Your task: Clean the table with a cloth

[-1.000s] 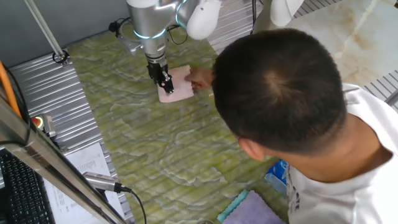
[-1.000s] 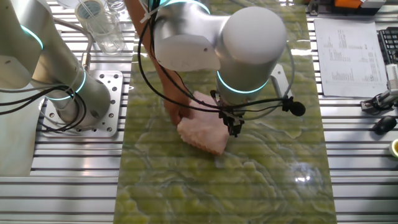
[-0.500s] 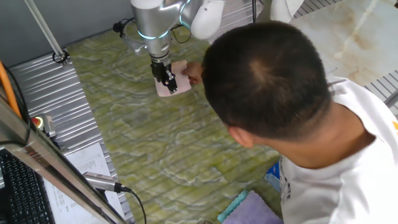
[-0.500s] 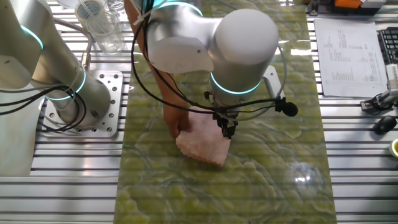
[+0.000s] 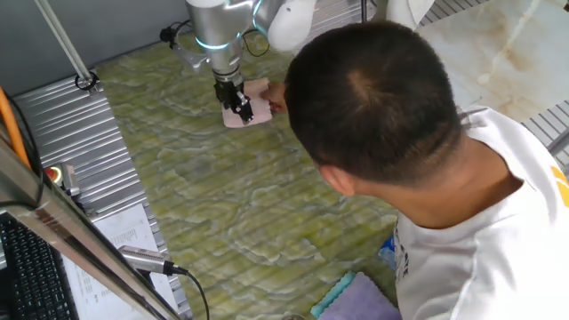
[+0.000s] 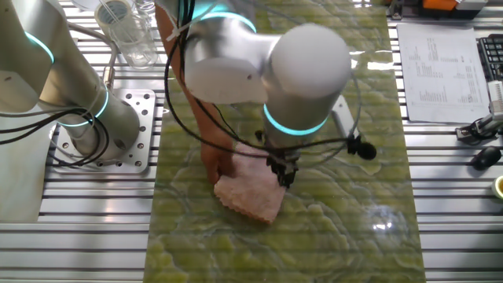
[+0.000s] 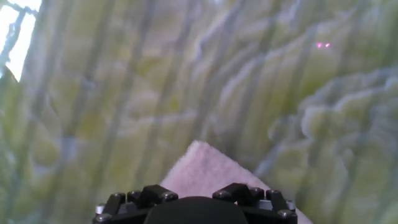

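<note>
cloth (image 6: 248,196) flat on the desk (image 6: 330,236), toward its far end in one fixed view | fingers (image 6: 282,170) down on the cloth's edge | person's hand (image 6: 214,163) touching the cloth's opposite side | fluffy cloth (image 5: 356,300) at the desk's near edge, well apart

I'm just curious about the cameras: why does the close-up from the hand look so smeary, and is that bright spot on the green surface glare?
Hand view: the table is streaked with blur, the cloth soft-edged. The other fixed view: sharp, with white glare on the table near the gripper. One fixed view: a person's head fills the foreground.
</note>
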Controlling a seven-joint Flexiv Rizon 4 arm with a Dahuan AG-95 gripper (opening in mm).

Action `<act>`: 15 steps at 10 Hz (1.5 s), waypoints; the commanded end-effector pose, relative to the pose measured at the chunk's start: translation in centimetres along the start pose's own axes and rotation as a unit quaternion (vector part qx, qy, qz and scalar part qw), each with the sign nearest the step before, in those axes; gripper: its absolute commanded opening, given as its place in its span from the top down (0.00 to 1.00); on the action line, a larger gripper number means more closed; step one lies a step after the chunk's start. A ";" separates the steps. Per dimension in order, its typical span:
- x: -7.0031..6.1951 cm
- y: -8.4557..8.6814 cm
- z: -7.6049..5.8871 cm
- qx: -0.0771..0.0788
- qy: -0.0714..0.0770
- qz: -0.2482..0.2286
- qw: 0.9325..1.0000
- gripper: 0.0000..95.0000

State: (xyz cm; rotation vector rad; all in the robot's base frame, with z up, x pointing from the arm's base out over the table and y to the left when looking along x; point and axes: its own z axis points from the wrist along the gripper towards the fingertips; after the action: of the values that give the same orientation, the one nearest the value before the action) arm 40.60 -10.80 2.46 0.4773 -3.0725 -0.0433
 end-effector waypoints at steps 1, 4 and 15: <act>1.0 -0.2 -0.1 0.001 0.003 -0.008 1.000 0.20; 2.0 0.3 0.7 0.002 -0.003 -0.012 1.000 0.20; 2.0 0.4 0.7 0.009 -0.003 0.005 1.000 1.00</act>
State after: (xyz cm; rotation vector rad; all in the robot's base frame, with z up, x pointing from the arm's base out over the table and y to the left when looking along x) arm 38.70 -11.06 1.47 0.4665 -3.0855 -0.0171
